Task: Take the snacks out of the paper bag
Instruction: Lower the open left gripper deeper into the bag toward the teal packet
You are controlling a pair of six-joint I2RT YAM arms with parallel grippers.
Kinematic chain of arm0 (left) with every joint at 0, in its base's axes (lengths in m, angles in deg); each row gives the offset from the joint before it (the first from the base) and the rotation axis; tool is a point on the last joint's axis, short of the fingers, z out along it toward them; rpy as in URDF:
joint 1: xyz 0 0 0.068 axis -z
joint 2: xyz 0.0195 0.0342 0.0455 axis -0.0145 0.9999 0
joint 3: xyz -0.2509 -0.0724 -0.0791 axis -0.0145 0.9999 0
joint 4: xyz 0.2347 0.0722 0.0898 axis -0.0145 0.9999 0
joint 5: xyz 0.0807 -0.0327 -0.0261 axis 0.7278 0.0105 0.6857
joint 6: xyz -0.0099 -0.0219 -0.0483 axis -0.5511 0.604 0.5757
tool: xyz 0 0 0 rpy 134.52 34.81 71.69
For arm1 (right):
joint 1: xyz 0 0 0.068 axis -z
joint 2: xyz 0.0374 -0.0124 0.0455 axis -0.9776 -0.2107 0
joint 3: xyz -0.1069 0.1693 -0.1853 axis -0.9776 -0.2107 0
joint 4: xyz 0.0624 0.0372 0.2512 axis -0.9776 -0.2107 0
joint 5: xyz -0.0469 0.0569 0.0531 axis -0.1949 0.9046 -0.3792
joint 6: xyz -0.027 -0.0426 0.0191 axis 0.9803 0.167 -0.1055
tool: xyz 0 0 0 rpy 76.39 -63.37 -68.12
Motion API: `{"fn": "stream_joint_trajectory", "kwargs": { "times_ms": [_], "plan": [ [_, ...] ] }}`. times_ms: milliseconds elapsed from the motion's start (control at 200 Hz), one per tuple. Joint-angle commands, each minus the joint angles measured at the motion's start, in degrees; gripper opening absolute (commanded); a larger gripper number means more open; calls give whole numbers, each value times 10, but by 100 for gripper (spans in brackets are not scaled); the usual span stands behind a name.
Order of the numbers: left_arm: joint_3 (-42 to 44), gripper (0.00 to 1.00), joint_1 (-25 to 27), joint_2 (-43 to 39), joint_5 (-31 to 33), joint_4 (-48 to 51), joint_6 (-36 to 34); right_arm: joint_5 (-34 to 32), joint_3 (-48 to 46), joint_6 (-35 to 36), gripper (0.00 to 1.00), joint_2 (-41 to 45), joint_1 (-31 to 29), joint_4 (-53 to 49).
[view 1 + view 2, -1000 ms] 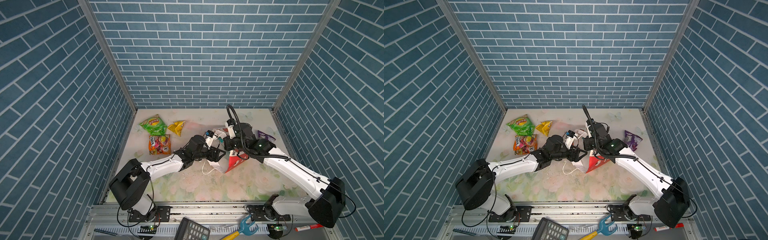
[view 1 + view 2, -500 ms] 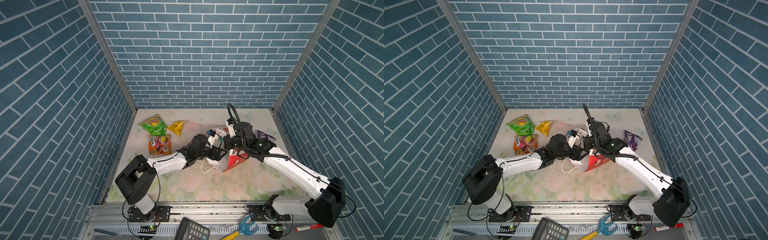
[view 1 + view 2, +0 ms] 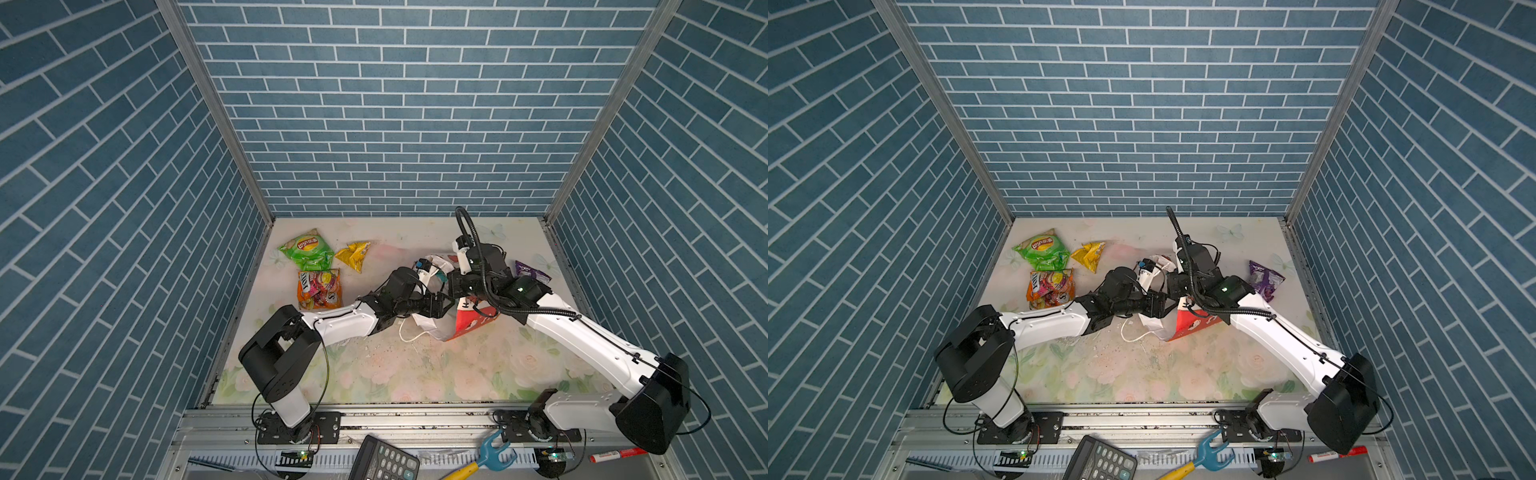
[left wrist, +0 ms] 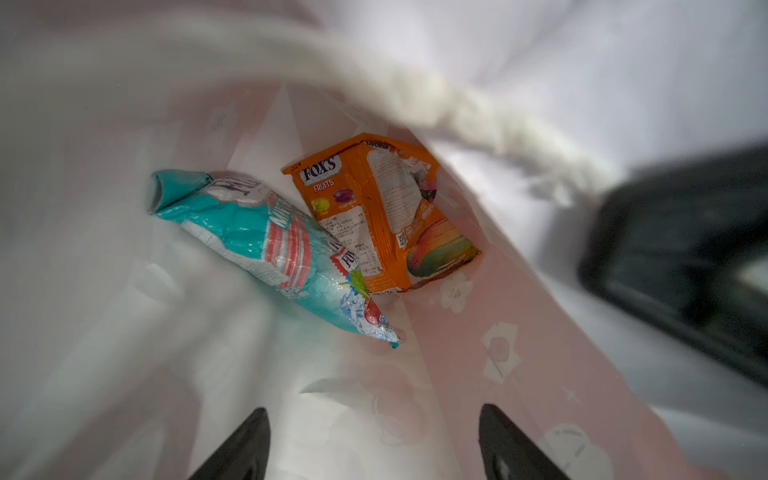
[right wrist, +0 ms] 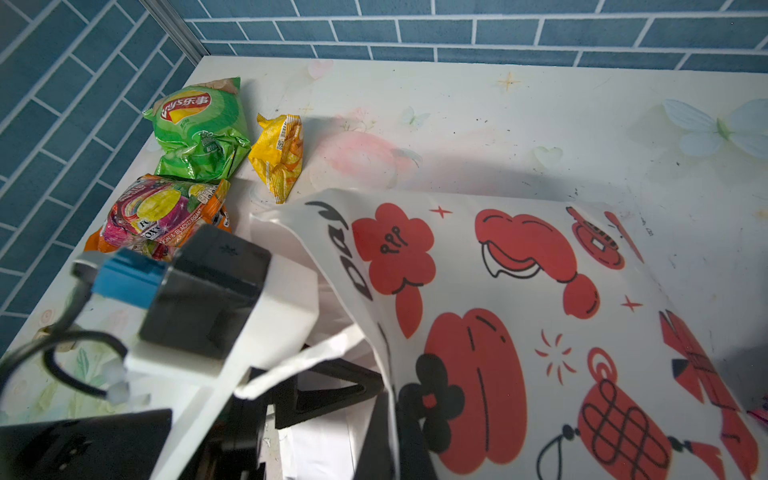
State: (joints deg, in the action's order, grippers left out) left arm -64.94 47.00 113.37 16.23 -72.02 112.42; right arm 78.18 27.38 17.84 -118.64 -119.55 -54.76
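Left gripper (image 4: pixel 372 411) gapes empty before "FOX'S FRUITS" (image 4: pixel 386 216) inside the paper bag (image 4: pixel 104 332). Right gripper (image 5: pixel 388 415) pinches its rim; at its ten o'clock, Lay's (image 3: pixel 306 251) lies on floral tabletop (image 3: pixel 415 374).

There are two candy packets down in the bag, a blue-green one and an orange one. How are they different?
The teal-and-white foil packet is long, puffy and crinkled, while the orange foil packet looks flatter and squarer. The teal one lies slantwise, and its end overlaps the orange one's lower corner. Both say Fox's, and both lie deep inside the white paper bag with nothing gripping them.
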Motion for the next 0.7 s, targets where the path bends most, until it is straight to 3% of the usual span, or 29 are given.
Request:
{"fn": "stream_joint_trajectory", "kwargs": {
  "times_ms": [0,400,695],
  "plan": [
    [-17,79,-3,16,14,7,28,-11,14,-29,0,-3,0,12],
    [-44,76,-3,39,7,11,36,-25,16,-45,0,-12,-1,16],
    [5,75,13,-23,32,2,-10,-39,24,-57,0,-6,1,1]
  ]
}}
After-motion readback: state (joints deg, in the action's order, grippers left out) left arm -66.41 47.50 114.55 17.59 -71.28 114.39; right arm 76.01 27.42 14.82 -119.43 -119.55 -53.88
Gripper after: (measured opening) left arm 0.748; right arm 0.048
